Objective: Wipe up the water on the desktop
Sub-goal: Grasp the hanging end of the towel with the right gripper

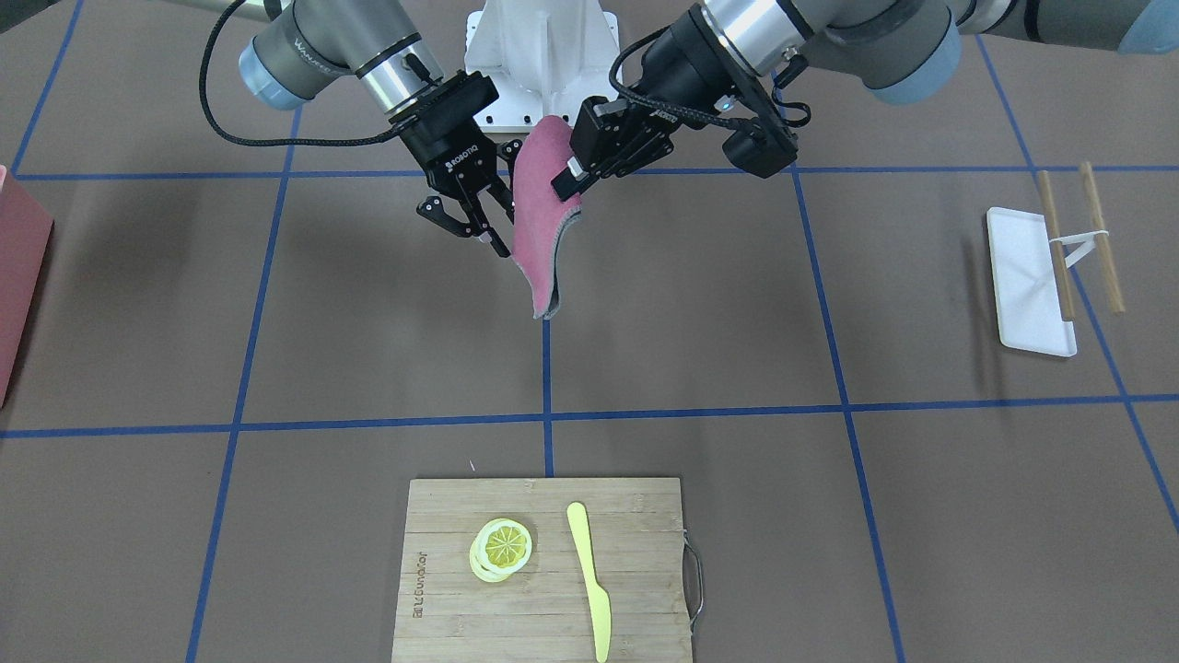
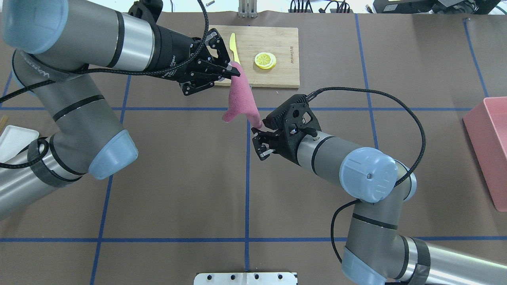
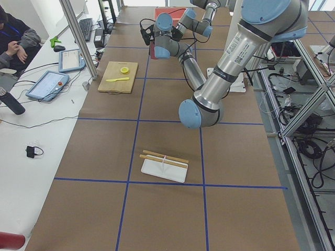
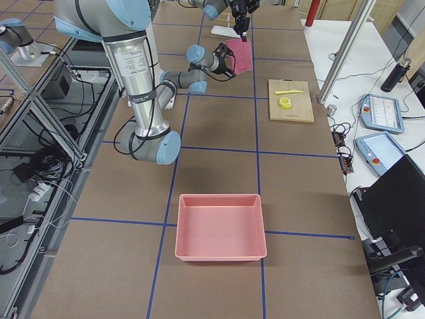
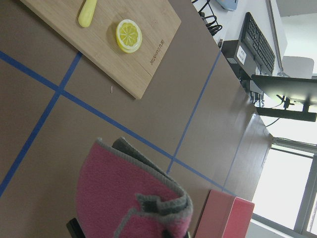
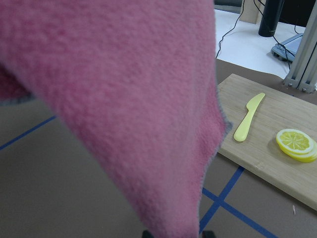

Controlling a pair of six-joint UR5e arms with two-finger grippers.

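Note:
A pink cloth (image 1: 539, 212) with a grey edge hangs above the brown desktop (image 1: 691, 322), near the robot's base. My left gripper (image 1: 569, 180) is shut on the cloth's upper edge, as the overhead view also shows at the left gripper (image 2: 234, 71). My right gripper (image 1: 470, 226) is open right beside the hanging cloth (image 2: 241, 99), with the cloth's lower corner reaching down between its fingers. In the right wrist view the cloth (image 6: 124, 99) fills most of the frame. No water shows on the desktop (image 2: 178, 178) in any view.
A bamboo cutting board (image 1: 636, 534) with lemon slices (image 1: 502, 548) and a yellow knife (image 1: 589, 580) lies at the far edge. A white tray (image 1: 1027, 276) with chopsticks sits on my left, a pink bin (image 2: 491, 146) on my right.

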